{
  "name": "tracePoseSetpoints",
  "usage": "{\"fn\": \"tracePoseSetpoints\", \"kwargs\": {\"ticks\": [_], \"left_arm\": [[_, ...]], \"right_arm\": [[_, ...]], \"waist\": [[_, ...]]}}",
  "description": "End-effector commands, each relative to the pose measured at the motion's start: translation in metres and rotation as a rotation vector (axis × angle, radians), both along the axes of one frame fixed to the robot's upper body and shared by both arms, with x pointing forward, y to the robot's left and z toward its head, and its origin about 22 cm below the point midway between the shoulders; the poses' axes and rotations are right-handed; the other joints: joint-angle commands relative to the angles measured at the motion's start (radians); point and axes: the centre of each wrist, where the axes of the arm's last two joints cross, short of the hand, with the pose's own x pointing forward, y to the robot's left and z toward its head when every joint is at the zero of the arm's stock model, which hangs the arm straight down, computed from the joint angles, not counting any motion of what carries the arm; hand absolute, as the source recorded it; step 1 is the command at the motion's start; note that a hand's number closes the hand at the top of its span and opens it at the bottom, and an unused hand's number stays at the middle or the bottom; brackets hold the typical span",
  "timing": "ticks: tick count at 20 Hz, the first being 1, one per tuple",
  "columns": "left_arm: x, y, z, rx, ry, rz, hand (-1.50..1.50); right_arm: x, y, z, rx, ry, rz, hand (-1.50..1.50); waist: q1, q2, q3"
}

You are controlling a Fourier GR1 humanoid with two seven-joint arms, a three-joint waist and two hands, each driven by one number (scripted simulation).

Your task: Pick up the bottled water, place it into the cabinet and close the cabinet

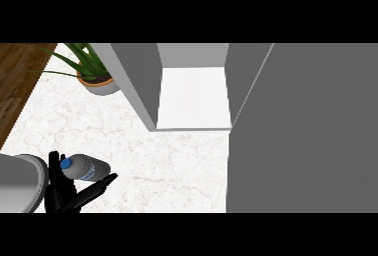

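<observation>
The bottled water, clear with a blue cap, stands on the white marble counter at the lower left. My left hand is spread around it: straight fingers rise along its left side and the thumb reaches under its right side. The hand looks open, and contact cannot be told. The cabinet stands open at the back centre, with a bare white shelf inside. Its grey door is swung out and fills the right side. My right hand does not show.
A potted green plant stands on the counter just left of the cabinet's wall. A wooden surface borders the counter at the far left. My grey left forearm comes in at the lower left corner.
</observation>
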Motion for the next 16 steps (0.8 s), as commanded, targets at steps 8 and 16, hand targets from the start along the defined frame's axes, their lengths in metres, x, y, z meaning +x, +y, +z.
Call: {"fn": "tracePoseSetpoints", "kwargs": {"ticks": [8,16], "left_arm": [[0.005,-0.003,-0.025,-0.161,-0.138,-0.046,-1.5],[0.034,-0.007,-0.02,-0.176,-0.191,-0.056,1.5]], "right_arm": [[-0.003,-0.001,0.027,0.006,-0.066,0.022,-1.5],[-0.008,-0.008,0.027,0.015,-0.078,0.011,-1.5]], "waist": [[0.005,0.0,0.0],[-0.001,0.0,0.001]]}}
